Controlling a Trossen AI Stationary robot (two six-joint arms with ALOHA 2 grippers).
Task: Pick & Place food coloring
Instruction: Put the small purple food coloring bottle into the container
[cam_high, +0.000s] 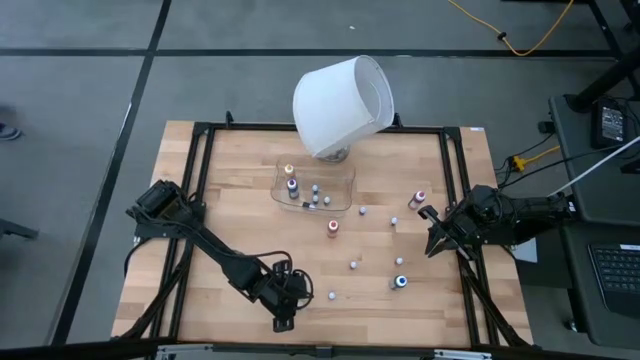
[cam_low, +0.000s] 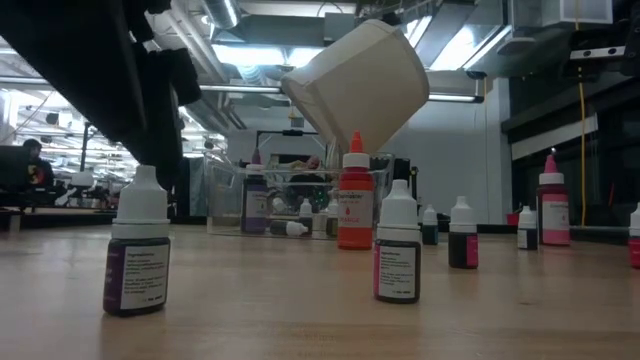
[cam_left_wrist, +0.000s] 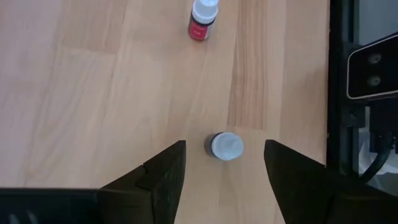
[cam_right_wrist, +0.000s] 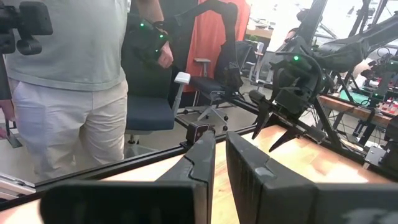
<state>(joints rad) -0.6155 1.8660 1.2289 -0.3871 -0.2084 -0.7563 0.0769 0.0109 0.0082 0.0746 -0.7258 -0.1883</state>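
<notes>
Risk first: my left pincer (cam_left_wrist: 224, 171) hangs open short of a small bottle (cam_left_wrist: 226, 146) with a whitish-grey cap, standing upright near the counter's (cam_high: 240, 200) near edge; coming down off-centre, a finger could tip it and send it rolling. Other bottles stand scattered; some sit in the clear tray (cam_high: 345, 180). My right pincer (cam_high: 432, 243) waits closed at the right.

A grey floor (cam_high: 100, 60) with dark lines surrounded the wooden worktop (cam_high: 240, 230). Ceiling lights (cam_low: 240, 55) glowed overhead. A person in pale trousers (cam_right_wrist: 81, 118) stood beside a blue office chair (cam_right_wrist: 149, 109).
</notes>
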